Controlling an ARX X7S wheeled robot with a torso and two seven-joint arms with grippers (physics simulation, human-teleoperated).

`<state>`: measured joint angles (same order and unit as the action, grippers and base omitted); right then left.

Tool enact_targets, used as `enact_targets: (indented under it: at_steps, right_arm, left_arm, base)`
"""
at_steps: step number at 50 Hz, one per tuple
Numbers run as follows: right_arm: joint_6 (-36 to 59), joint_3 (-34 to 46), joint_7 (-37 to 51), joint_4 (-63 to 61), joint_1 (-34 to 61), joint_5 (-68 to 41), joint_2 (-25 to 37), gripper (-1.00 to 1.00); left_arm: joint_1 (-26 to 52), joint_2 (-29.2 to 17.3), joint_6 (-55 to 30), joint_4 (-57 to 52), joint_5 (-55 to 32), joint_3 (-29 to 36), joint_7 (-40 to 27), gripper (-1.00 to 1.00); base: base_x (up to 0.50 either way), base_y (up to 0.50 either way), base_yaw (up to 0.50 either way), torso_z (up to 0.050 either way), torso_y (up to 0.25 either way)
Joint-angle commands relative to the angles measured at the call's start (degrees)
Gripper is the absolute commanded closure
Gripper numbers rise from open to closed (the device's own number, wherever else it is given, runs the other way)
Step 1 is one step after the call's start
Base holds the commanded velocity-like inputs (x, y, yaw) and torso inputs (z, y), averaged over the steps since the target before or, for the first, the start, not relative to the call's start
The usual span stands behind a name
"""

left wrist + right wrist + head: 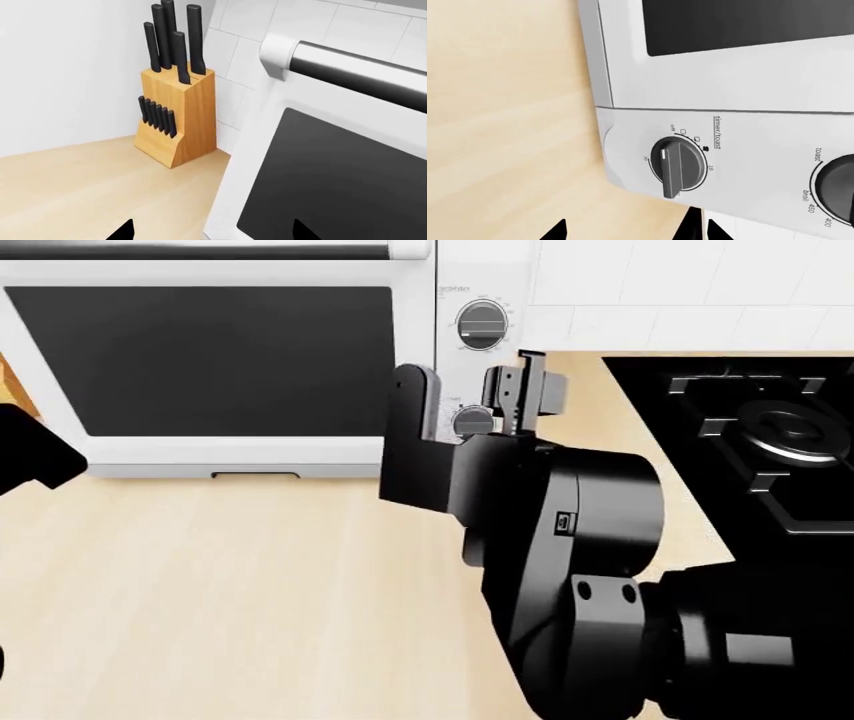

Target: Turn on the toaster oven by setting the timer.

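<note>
The white toaster oven point(200, 455) with its dark glass door stands at the back of the counter. Two silver knobs run down its right panel: an upper one point(483, 325) and a lower one point(474, 421). In the right wrist view the lower one is the knob marked timer/toast point(679, 167), its pointer between off and 30. My right gripper point(467, 400) is open and empty just in front of this knob, its tips point(634, 232) apart from it. My left gripper point(213, 232) is open and empty before the oven's left corner point(233, 165).
A wooden knife block point(175, 117) with black handles stands in the corner left of the oven. The oven's silver door handle point(360, 72) shows above the glass. A black stovetop point(767, 430) lies to the right. My left arm point(27, 455) shows at the left edge.
</note>
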<state>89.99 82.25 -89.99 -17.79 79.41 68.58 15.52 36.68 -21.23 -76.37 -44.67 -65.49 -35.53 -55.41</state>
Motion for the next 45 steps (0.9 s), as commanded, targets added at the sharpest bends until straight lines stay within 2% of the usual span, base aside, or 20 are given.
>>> enact_targets:
  at_steps: [1,45]
  right_arm:
    - [0.0,0.08,0.0,0.57,0.34,0.06,-0.6,-1.0]
    - [0.0,0.45,0.0,5.53,3.03,0.02,0.05,-1.0]
  left_arm:
    - [-0.41,-0.32,0.61,0.13,-0.33,0.22,-0.32,-1.0]
    - [-1.27,-1.29,2.5,0.96,-1.49,1.22,-1.74,-1.0]
  base:
    - [0.0,0.0,0.0,0.0,0.0]
    - [0.0,0.0,0.0,0.0,0.0]
